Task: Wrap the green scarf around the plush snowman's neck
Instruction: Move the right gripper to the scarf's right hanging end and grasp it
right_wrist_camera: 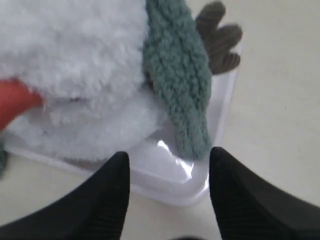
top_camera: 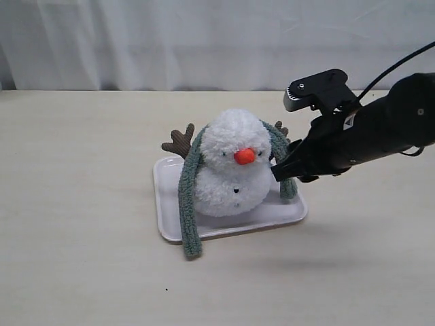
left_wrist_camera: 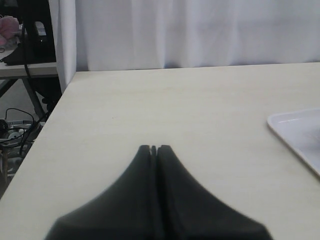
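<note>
The plush snowman sits upright on a white tray, orange nose facing front. The green scarf drapes behind its head, one end hanging long on the left past the tray edge, the other end hanging short on the right. My right gripper is open just beside that right end; in the right wrist view its fingers frame the scarf tip and the tray corner, holding nothing. My left gripper is shut and empty over bare table, out of the exterior view.
A brown twig arm sticks out on the snowman's left; the other shows behind the scarf. White curtain backs the table. The table's edge and clutter below it show in the left wrist view, with the tray corner.
</note>
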